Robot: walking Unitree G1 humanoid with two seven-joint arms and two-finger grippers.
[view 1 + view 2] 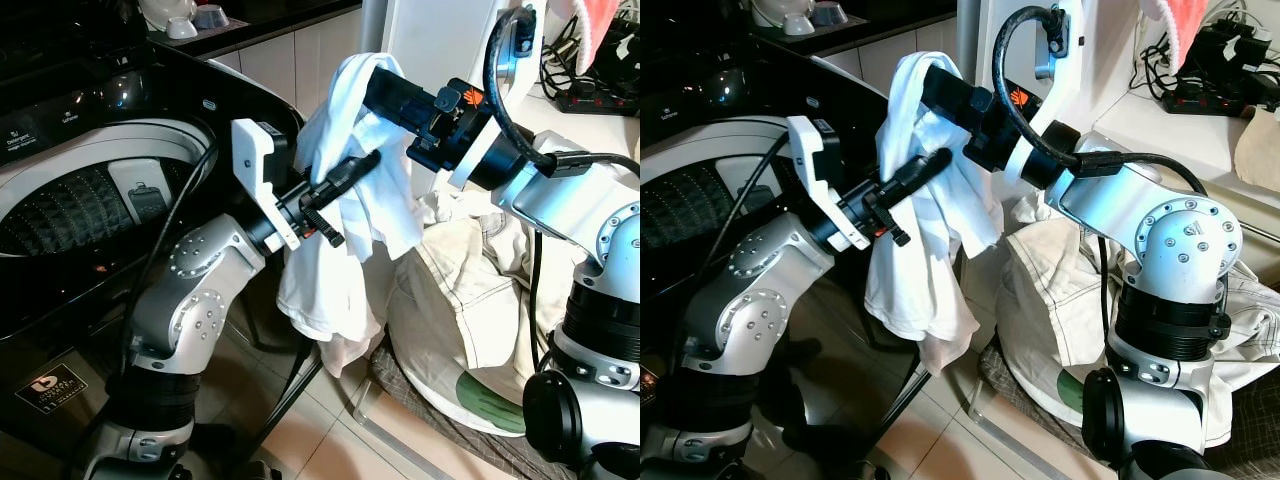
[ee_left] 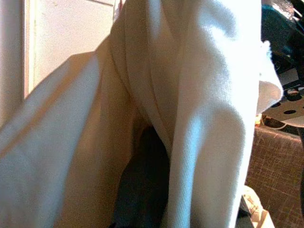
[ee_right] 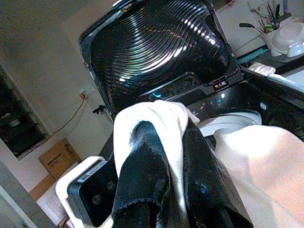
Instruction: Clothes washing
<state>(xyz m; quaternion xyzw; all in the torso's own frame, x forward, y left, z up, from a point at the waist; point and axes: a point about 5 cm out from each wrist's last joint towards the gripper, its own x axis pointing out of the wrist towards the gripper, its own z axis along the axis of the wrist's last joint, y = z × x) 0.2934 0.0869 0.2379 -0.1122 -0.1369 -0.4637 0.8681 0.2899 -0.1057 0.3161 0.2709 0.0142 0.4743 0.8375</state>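
A white garment (image 1: 345, 230) hangs in the air beside the open top-loading washing machine (image 1: 120, 110). My right gripper (image 1: 372, 82) is shut on the garment's top; in the right wrist view the cloth (image 3: 152, 118) is wrapped over the black fingers (image 3: 142, 175). My left gripper (image 1: 362, 163) reaches up from the left and presses into the hanging cloth at mid height. Pale folds of the garment (image 2: 209, 118) lie right against the left wrist camera. The machine's dark drum (image 1: 70, 205) lies open to the left of both arms.
A heap of cream clothes (image 1: 470, 290) lies on a fabric seat at the right. White cabinets (image 1: 300, 55) are behind. The washer's raised lid (image 3: 156, 47) stands over the drum. A power strip with cables (image 1: 590, 95) sits on a ledge at far right.
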